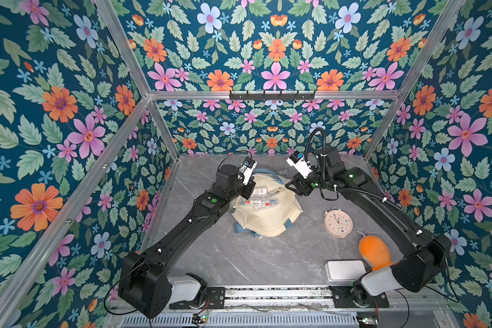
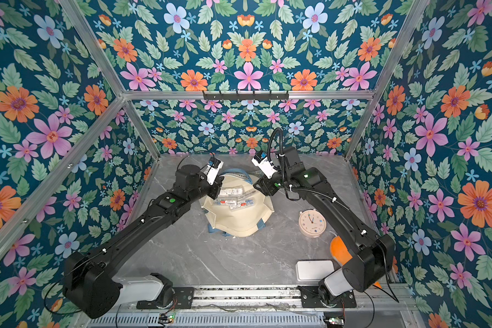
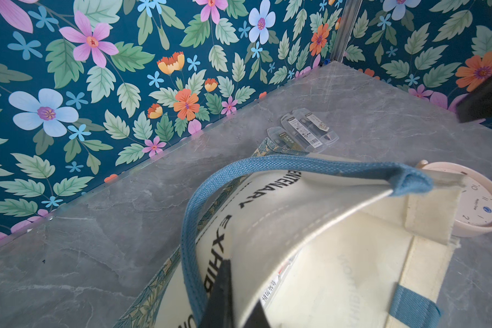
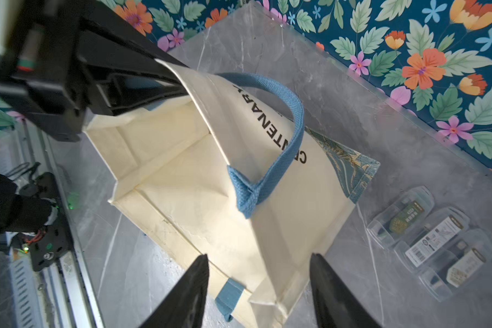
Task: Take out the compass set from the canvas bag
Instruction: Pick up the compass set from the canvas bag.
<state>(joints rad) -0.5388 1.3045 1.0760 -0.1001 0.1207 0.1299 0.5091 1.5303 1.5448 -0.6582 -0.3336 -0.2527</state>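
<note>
The left gripper is clamped tight on the rim of the large cream canvas bag. It holds the upper panel up so that the mouth gapes toward the near side. A dusty-blue strap handle flops over that lifted panel, and the green paisley panel at the bag's base points to the far wall. The right gripper hangs at the bag's right edge, its jaws standing apart with nothing between them.

Both top views look down into the mouth, where several clear plastic compass-set cases with white labels lie inside, just right of the left gripper. Three loose cases of the same kind sit close together on the grey marbled table, just beyond the bag's far end (so the job looks part done, not finished). A round pink alarm clock stands to the right of the bag, near it but not touching.

To my eye this is a moment between picks: the right arm is empty-handed while the left holds the bag open. The next move calls for the right gripper to turn toward the mouth and reach in under the raised panel. It should close across the narrow width of one case rather than the overlapping heap, then draw it out without dragging the bag along. The left grip wants to hold firm meanwhile, since that canvas rim could slip.
</note>
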